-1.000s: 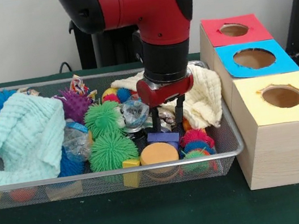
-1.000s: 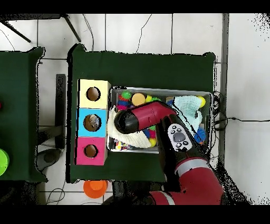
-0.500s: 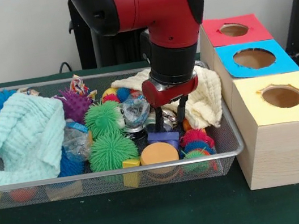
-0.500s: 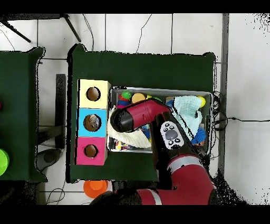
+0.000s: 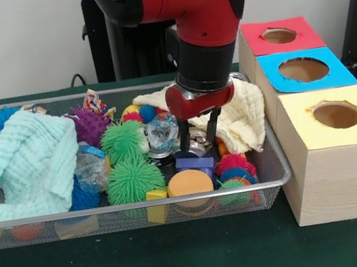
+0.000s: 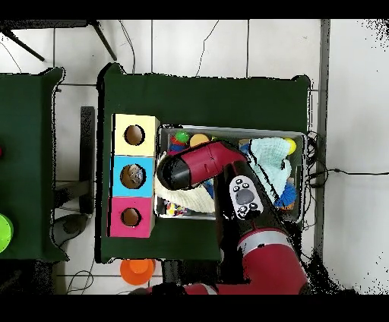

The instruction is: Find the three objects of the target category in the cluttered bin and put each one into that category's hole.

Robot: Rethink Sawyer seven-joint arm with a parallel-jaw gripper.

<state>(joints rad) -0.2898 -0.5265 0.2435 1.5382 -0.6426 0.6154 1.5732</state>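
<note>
Two green spiky balls (image 5: 124, 142) sit beside the spread, empty fingers (image 5: 199, 145).

The bin (image 5: 268, 177) is fine wire mesh with a bright metal rim. The worktop (image 5: 186, 262) carries a matt, felt-like dark green cloth. The boxes (image 5: 336, 175) look like pale, unvarnished wood, their tops faced with matt coloured paper or card, red (image 5: 282, 35), blue (image 5: 305, 70) and yellow (image 5: 333, 118). The mint cloth (image 5: 29, 165) has a nubbly, waffle-like weave; the cream cloth (image 5: 245, 119) looks soft and crinkled. The green balls (image 5: 128, 162) and purple ball (image 5: 88, 126) are rubbery and spiky. The orange disc (image 5: 189, 182) looks smooth and matt. The arm (image 5: 178, 10) has glossy red and black plastic-like shells.
</note>
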